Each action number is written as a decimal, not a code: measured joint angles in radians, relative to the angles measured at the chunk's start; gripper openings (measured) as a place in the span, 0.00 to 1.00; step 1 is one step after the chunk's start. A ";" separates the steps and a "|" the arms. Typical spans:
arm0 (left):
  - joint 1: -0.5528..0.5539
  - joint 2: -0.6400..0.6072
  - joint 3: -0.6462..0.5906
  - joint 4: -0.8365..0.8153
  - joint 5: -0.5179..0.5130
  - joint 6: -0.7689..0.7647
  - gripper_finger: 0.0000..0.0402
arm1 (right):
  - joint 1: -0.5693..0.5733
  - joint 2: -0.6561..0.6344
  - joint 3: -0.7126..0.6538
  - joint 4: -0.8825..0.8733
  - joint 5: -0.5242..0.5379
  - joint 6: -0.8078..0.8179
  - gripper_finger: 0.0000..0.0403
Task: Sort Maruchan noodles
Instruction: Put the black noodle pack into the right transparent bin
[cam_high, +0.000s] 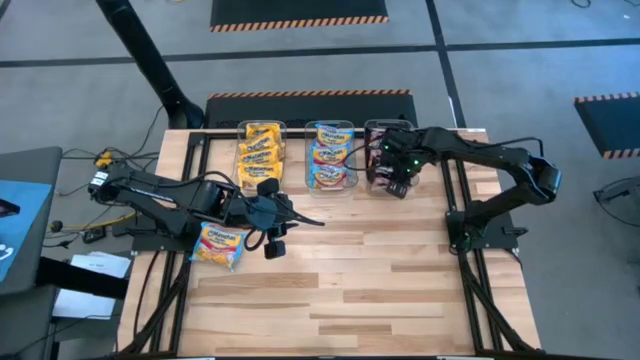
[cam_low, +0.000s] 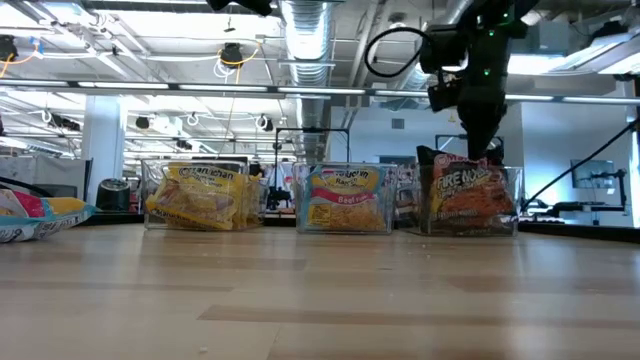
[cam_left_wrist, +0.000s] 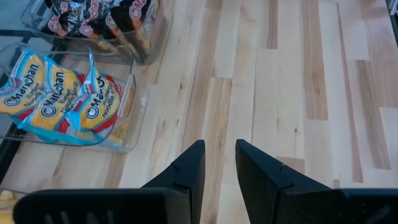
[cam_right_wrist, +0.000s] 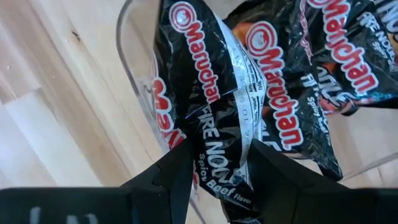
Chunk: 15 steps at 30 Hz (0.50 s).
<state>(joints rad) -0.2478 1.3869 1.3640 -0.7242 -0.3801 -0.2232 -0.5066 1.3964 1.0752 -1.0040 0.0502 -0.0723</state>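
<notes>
While the right pincer (cam_right_wrist: 214, 165) pinches a black-red Maruchan packet (cam_right_wrist: 211, 99) by its crimped seam over the rightmost bin (cam_high: 385, 150), it looks light, crinkly, slippery; the left pincer (cam_left_wrist: 219, 165), slightly spread, holds nothing.

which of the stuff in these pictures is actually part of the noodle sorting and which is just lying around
Part of the job:
- yellow-orange packets in the left bin
- light blue packets in the middle bin
- black-red packet gripped by the right gripper over the right bin
- loose packet on the table, near the left gripper

Just lying about:
- yellow cables beside the table
- papers off its left edge
</notes>
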 joint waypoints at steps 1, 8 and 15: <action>0.000 0.000 0.000 0.000 0.000 0.000 0.19 | -0.002 0.000 0.000 -0.003 0.004 0.002 0.43; 0.000 0.000 0.000 -0.001 0.000 -0.006 0.19 | -0.021 -0.001 0.000 -0.015 0.002 0.058 0.43; 0.000 0.000 0.000 -0.001 0.000 -0.006 0.19 | -0.032 0.002 0.000 -0.010 -0.024 0.114 0.43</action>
<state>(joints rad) -0.2478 1.3869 1.3640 -0.7254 -0.3801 -0.2293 -0.5388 1.3986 1.0752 -1.0138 0.0264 0.0413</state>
